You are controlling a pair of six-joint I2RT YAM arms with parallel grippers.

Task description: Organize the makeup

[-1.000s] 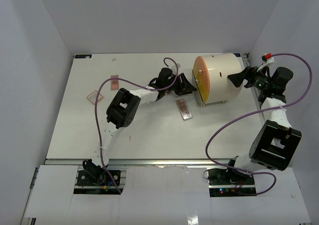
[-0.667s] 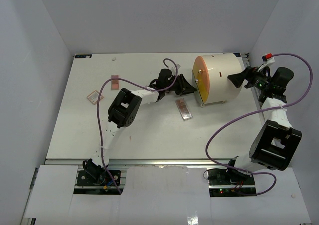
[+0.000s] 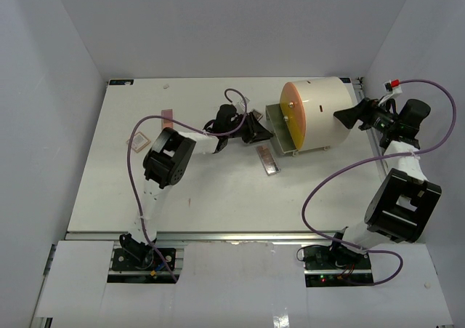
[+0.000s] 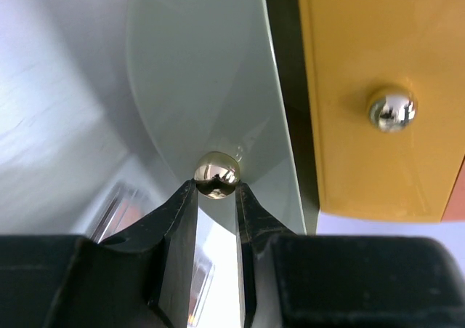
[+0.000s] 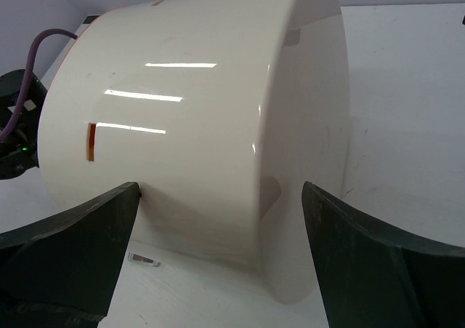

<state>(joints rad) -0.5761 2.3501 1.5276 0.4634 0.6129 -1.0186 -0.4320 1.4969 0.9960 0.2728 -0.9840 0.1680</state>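
Observation:
My left gripper [image 3: 259, 130] is shut on the small metal knob [image 4: 216, 174] of a grey-green drawer [image 3: 276, 129] that stands partly out of the cream cylinder's orange front [image 3: 293, 118]. A second knob [image 4: 392, 109] sits on the orange front. A brown-pink eyeshadow palette [image 3: 268, 159] lies on the table just in front of the drawer. A pink palette [image 3: 167, 117] and a small square palette [image 3: 138, 140] lie at the left. My right gripper [image 3: 347, 116] is open, its fingers either side of the cylinder's rear end [image 5: 218, 124]. Sponges and lipsticks are out of view.
The cream cylinder [image 3: 317, 113] lies on its side at the back right of the white table [image 3: 218, 197]. White walls enclose the table on three sides. A small foot of the stand rests on the table under the cylinder's edge.
My left gripper has moved left with the knob, and the grey-green drawer has come out of the cylinder's front. The right gripper has stayed at the cylinder's rear.

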